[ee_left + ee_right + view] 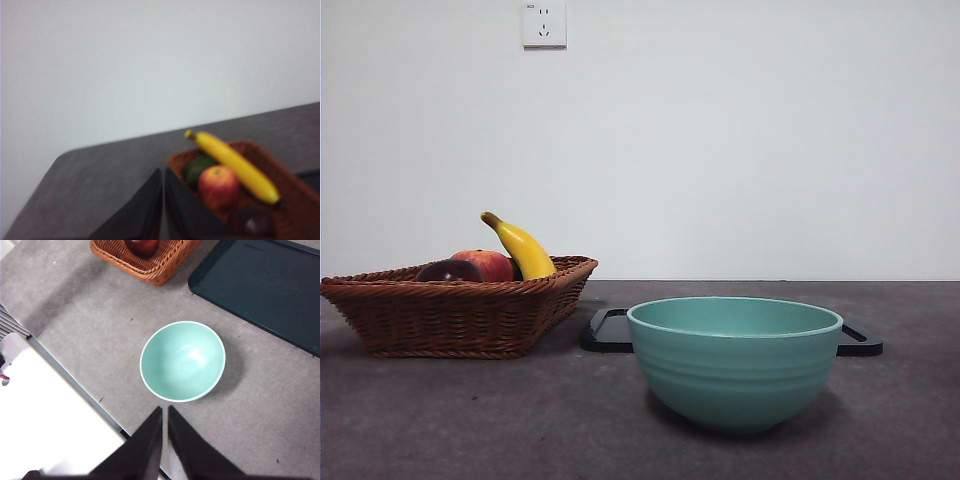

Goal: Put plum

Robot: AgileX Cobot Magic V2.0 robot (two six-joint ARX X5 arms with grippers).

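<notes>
The plum (450, 271), dark and glossy, lies in the brown wicker basket (460, 315) at the left of the table, beside a red-orange apple (492, 264) and a yellow banana (523, 248). Neither arm shows in the front view. My left gripper (163, 171) hangs shut and empty above the table, short of the basket (295, 200), where the plum (257, 222) rests at the near corner. Shut and empty too, my right gripper (165, 409) hovers high over the table near the teal bowl (182, 361). The plum (142, 246) peeks in at that view's edge.
A teal bowl (735, 360) stands front and centre. Behind it lies a flat black tray (610, 330), also seen as tray (265, 285). A green fruit (197, 167) sits in the basket behind the apple (218, 186). The table's edge (75, 382) runs close to the bowl.
</notes>
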